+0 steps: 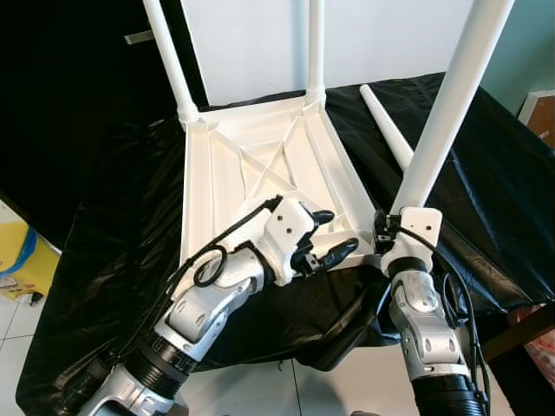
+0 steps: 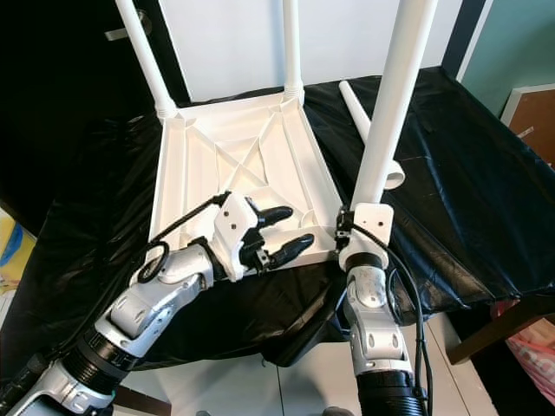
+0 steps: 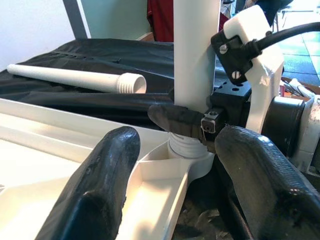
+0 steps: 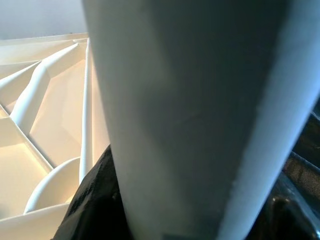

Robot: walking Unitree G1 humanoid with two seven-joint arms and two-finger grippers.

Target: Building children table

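The right pincer (image 2: 347,227) is clamping the upright leg (image 2: 392,104) at the inverted tabletop's (image 2: 234,147) near right corner socket — its long axis is rising steeply; the left pincer (image 2: 282,234), fingers apart, is hovering just beside.

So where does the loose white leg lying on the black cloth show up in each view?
Left eye: loose leg right of the upside-down tabletop, behind the held leg.
Right eye, same place.
Left wrist, lying behind the tabletop's edge.
Right wrist: not visible.
Shared landmark: the held leg.
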